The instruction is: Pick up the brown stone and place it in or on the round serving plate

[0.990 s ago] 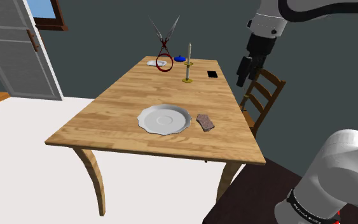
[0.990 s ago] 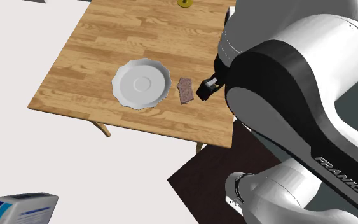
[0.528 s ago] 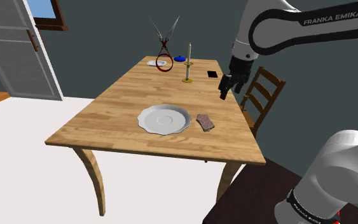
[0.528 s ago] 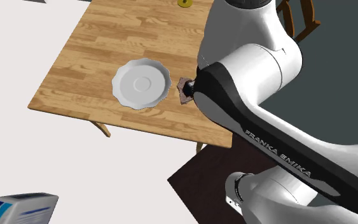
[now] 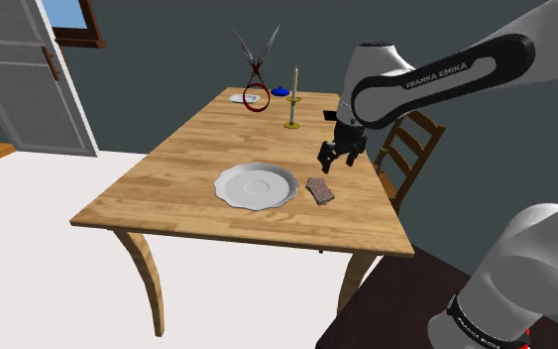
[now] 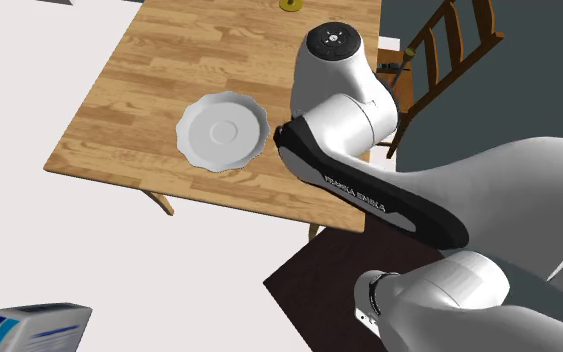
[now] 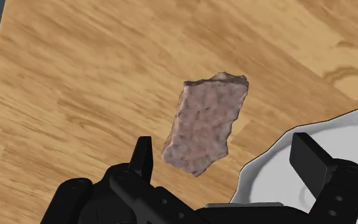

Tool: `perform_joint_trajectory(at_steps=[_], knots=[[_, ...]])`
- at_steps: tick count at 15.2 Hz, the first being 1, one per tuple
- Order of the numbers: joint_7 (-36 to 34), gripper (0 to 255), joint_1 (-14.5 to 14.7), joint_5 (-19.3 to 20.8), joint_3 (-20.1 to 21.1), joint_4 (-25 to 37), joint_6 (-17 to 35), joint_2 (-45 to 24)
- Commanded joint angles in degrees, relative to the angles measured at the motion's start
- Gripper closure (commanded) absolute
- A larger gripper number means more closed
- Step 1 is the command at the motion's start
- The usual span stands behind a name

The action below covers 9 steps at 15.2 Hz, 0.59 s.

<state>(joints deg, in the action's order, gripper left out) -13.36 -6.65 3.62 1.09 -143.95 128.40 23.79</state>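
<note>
Shoulder cam: by arm base, mid-range, looks down across bench. 2nd ext: high, steep down over arm. Wrist: close, facing bench top. All 3 share plate area.

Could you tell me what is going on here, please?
A white Franka arm is about to pick up the brownish stone. The stone lies flat on the wooden table, just beside the round white plate. The black gripper hovers above the stone with its fingers apart, touching nothing. The stone has not yet been grasped, so the move to the plate is yet to come.
</note>
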Motion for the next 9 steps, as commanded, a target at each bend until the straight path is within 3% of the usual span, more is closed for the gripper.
perform_joint_trajectory(at_steps=[1,7,9], knots=[[-2.1,0,-0.8,0.4,0.2,0.4,4.1,-4.2],[-9.3,0,-2.8,2.6,0.7,3.1,14.7,-17.1],[-9.5,0,-2.9,2.9,0.7,2.8,16.3,-18.5]])
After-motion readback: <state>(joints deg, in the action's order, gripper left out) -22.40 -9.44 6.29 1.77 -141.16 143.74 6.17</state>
